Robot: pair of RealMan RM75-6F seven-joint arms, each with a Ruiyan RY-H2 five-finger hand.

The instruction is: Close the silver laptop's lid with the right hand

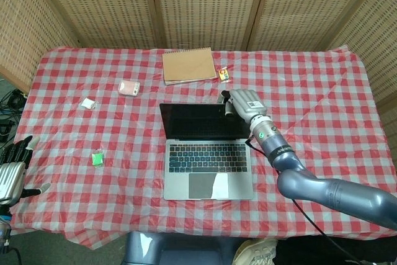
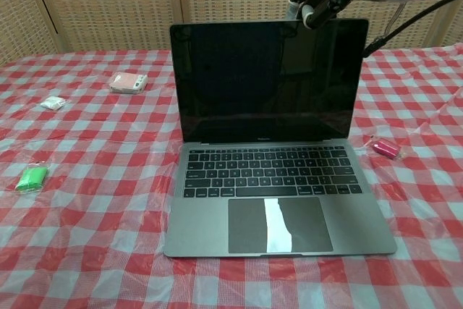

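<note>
The silver laptop (image 1: 208,166) stands open in the middle of the table, its keyboard (image 2: 269,171) facing me. Its dark lid (image 2: 268,81) is tipped a little back from upright. My right hand (image 1: 243,103) reaches in from the right behind the lid, its fingers (image 2: 312,11) touching the lid's top edge near the right corner. Nothing is held in that hand. My left hand (image 1: 12,169) hangs off the table's front left corner, fingers apart and empty; the chest view does not show it.
A brown spiral notebook (image 1: 188,65) and a small orange item (image 1: 224,75) lie behind the laptop. To the left are a pink case (image 2: 129,82), a white packet (image 2: 53,103) and a green packet (image 2: 32,177). A pink tube (image 2: 385,149) lies right of the keyboard.
</note>
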